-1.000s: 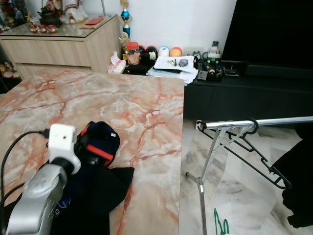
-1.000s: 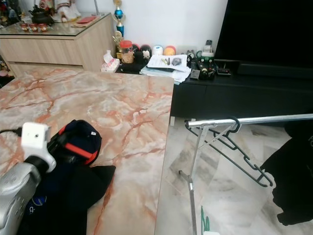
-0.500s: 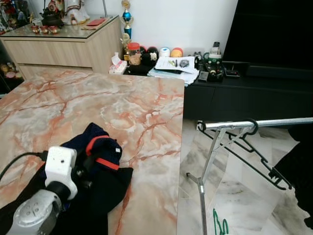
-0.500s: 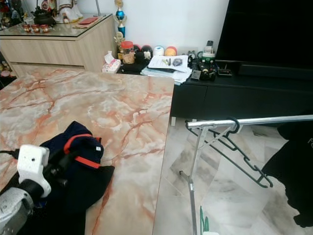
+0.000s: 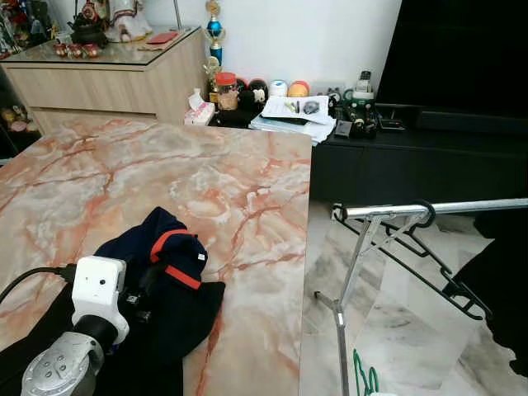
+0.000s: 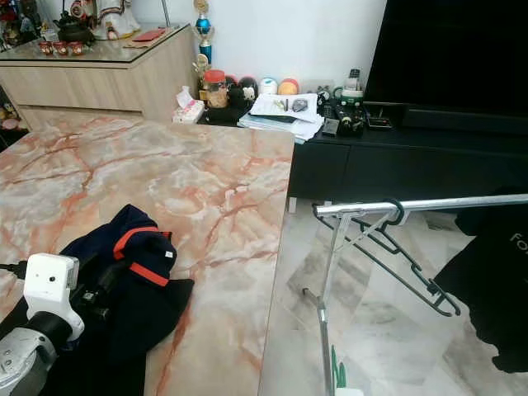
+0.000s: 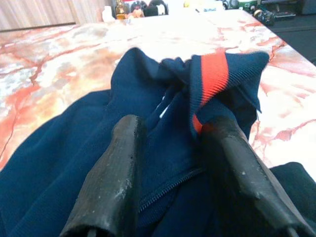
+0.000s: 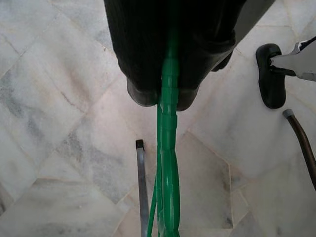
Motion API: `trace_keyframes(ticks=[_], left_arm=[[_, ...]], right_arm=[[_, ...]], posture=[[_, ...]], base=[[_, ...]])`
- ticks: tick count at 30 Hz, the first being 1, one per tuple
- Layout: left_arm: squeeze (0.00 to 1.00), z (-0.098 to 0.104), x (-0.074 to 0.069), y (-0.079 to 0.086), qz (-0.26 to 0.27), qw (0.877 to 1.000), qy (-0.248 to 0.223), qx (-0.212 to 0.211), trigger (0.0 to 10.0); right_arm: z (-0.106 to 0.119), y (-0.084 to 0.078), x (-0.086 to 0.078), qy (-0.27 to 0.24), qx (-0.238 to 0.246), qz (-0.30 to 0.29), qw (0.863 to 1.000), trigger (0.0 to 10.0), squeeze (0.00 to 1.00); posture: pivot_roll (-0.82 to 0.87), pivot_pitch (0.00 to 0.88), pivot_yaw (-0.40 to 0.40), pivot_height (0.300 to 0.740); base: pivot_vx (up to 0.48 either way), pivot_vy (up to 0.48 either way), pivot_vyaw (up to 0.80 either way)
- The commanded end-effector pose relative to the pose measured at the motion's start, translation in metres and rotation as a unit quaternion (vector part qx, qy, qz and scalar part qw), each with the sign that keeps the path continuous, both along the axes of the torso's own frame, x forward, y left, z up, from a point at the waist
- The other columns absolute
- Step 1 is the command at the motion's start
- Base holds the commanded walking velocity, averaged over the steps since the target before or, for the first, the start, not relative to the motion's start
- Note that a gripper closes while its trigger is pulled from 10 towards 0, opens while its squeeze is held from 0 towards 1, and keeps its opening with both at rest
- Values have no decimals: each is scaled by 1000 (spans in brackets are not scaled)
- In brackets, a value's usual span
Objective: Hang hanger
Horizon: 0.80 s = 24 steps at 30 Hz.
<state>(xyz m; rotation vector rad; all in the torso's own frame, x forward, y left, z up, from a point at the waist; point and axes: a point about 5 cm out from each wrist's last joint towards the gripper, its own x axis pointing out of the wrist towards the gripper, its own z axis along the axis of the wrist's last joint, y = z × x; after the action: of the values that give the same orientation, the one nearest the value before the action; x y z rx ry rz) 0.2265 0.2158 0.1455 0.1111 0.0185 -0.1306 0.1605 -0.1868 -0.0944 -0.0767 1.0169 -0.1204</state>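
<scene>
A navy jacket with a red stripe on its collar is heaped near the front edge of a marble-patterned table. The left gripper is set down on that jacket, seen from the head views behind its white wrist camera. In the left wrist view its two black fingers are spread apart, with dark blue cloth and a zipper lying between them and the red-striped collar bunched just beyond the tips; no fabric is pinched.

The right gripper is pressed together on a green hanger, which is clamped between the fingertips and hangs down over the pale marble floor. In the head views a small piece of that green hanger is seen low, just beside the upright leg of the metal rack.

The rack's shiny rail runs out from the table's right edge towards the right side of the scene. A black hanger is hooked over the rail near its end and slants downward. A dark garment hangs at the far right.

Behind the table, a low black cabinet is loaded with papers, jars and small items, and a wooden sideboard stands beyond the far left corner.
</scene>
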Motion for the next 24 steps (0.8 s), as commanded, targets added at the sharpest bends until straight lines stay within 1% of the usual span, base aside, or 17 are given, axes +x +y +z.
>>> trace_keyframes(ticks=[1,5,12,16,24], left_arm=[[0,0,1,1,3,1000,-2,12,10000],[0,1,2,1,3,1000,-4,12,10000],[0,-1,3,-1,0,1000,-6,14,10000],[0,0,4,0,2,1000,-9,16,10000],[0,1,6,-1,5,1000,-11,17,10000]], right_arm=[[0,3,1,2,2,-4,1000,10000,0],[-1,3,0,7,1,-4,1000,10000,0],[0,5,3,6,0,0,1000,10000,0],[2,6,7,1,-1,2,1000,10000,0],[2,11,8,-2,0,4,1000,10000,0]], posture=[[121,33,25,740],[121,37,24,740],[120,43,26,740],[123,47,25,740],[124,49,27,740]], base=[[0,-480,0],[0,-480,0],[0,-480,-763],[0,-480,0],[0,-480,0]])
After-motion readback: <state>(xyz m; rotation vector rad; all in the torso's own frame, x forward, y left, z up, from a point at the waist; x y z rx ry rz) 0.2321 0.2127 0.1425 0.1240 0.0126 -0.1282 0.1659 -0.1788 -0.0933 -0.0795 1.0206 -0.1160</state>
